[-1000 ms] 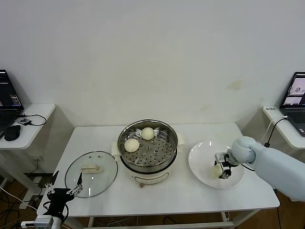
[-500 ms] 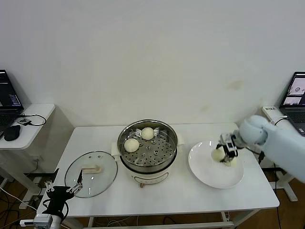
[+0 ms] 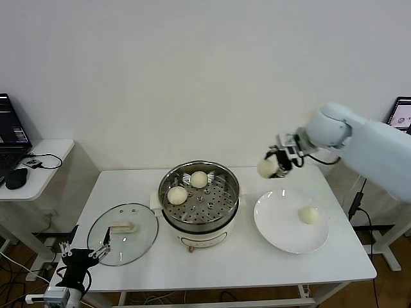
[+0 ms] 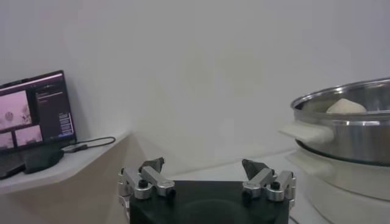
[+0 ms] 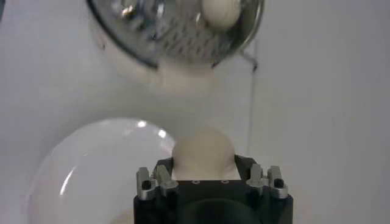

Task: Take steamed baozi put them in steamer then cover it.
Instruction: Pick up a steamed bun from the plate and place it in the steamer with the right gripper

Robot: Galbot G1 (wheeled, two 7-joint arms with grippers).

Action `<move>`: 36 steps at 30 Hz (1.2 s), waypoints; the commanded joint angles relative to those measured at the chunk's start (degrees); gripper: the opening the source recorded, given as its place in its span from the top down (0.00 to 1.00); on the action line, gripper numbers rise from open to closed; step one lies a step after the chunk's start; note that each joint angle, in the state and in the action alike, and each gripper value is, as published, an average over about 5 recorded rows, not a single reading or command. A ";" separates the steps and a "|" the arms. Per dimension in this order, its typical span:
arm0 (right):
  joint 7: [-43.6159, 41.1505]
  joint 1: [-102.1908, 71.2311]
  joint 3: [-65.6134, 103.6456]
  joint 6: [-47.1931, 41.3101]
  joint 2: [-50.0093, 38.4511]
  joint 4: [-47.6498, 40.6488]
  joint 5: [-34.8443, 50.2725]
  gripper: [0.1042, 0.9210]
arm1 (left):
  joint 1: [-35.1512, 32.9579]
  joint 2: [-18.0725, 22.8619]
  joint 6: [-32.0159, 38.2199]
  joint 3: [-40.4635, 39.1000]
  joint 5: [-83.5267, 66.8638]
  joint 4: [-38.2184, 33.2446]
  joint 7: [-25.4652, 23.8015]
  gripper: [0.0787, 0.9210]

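My right gripper (image 3: 275,162) hangs in the air between the plate (image 3: 279,226) and the steamer (image 3: 212,204), shut on a cream-white baozi (image 3: 266,168). In the right wrist view the baozi (image 5: 204,151) fills the gap between the jaws of the right gripper (image 5: 205,163). Two baozi (image 3: 199,179) (image 3: 177,194) lie in the steel steamer basket, and one baozi (image 3: 309,215) rests on the plate. The glass cover (image 3: 122,225) lies flat on the table left of the steamer. My left gripper (image 3: 84,253) waits open, held well above the table's front left corner.
The steamer sits on a cream pot base (image 3: 200,241) mid-table. A side desk at the left holds a laptop (image 3: 11,131) and a mouse (image 3: 16,178). Another laptop (image 3: 402,113) stands at the far right. The left wrist view shows the steamer's rim (image 4: 341,115) close by.
My right gripper has lifted a baozi off the plate and carried it up and left toward the steamer. One baozi stays on the plate. The left arm has barely moved.
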State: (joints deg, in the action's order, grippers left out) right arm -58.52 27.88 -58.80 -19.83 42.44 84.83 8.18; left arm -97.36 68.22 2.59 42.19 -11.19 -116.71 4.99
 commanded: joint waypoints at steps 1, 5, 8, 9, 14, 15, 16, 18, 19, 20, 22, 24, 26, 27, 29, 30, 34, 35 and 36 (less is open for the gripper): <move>2.91 6.26 -6.16 0.31 17.01 -0.33 7.06 0.34 | -0.28 0.35 0.03 0.78 -0.07 -0.14 -0.01 0.12; 3.78 3.86 -7.94 2.56 21.84 -1.50 6.19 0.34 | -0.51 0.90 0.05 1.22 -0.03 -0.57 -0.02 0.12; 4.23 1.90 -9.03 5.47 24.81 -2.94 4.13 0.34 | -0.53 1.37 0.06 1.49 -0.01 -1.02 -0.02 0.12; 4.15 1.27 -9.27 6.54 25.60 -3.42 3.22 0.34 | -0.54 1.50 0.05 1.55 -0.01 -1.15 -0.01 0.12; 3.36 -0.94 -11.68 12.09 28.41 -5.15 -0.12 0.34 | -0.69 1.84 0.05 1.85 -0.02 -1.62 0.00 0.12; 3.18 -1.19 -12.11 13.18 28.72 -5.39 -0.99 0.34 | -0.70 1.91 0.04 1.93 -0.03 -1.67 0.00 0.12; 2.97 -1.43 -12.46 14.35 28.98 -5.64 -2.13 0.34 | -0.72 1.98 0.04 1.99 -0.03 -1.71 0.01 0.12; 2.65 -1.84 -12.97 16.61 29.31 -6.08 -4.41 0.34 | -0.73 2.14 0.03 2.04 -0.03 -1.79 0.01 0.12; 2.58 -2.02 -13.14 17.91 29.41 -6.29 -5.44 0.34 | -0.74 2.23 0.03 2.04 -0.02 -1.81 0.02 0.12; 2.51 -2.16 -13.28 19.29 29.47 -6.50 -6.58 0.34 | -0.74 2.32 0.03 2.02 -0.01 -1.82 0.02 0.12; 2.49 -2.30 -13.54 22.01 29.52 -6.81 -8.51 0.34 | -0.70 2.47 0.05 1.94 0.01 -1.78 0.03 0.12; 2.52 -2.29 -13.74 24.37 29.45 -6.89 -10.02 0.33 | -0.62 2.57 0.05 1.85 0.03 -1.71 0.05 0.12; 2.62 -2.21 -13.83 25.98 29.28 -6.74 -10.86 0.33 | -0.51 2.65 0.05 1.74 0.04 -1.64 0.06 0.12; 2.68 -2.17 -13.85 26.67 29.17 -6.65 -11.18 0.33 | -0.44 2.68 0.05 1.69 0.04 -1.62 0.07 0.12; 2.76 -2.11 -13.91 27.87 28.96 -6.51 -11.94 0.33 | -0.35 2.74 0.05 1.57 0.06 -1.57 0.09 0.12; 2.77 -2.10 -13.96 28.34 28.87 -6.45 -12.25 0.33 | -0.33 2.76 0.05 1.52 0.07 -1.55 0.10 0.12; 2.22 -2.17 -14.14 29.58 28.41 -6.05 -12.44 0.32 | -0.34 2.77 0.08 1.40 0.07 -1.54 0.11 0.12; 1.98 -2.17 -14.20 29.76 28.29 -5.90 -12.41 0.32 | -0.35 2.77 0.09 1.39 0.07 -1.55 0.11 0.12; 1.74 -2.16 -14.26 29.89 28.15 -5.72 -12.40 0.32 | -0.35 2.77 0.09 1.38 0.06 -1.55 0.11 0.12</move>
State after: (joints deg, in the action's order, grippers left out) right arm -55.98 26.20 -71.97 2.95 69.48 79.14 -0.40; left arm -97.67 70.97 2.67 43.58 -11.15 -118.26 5.09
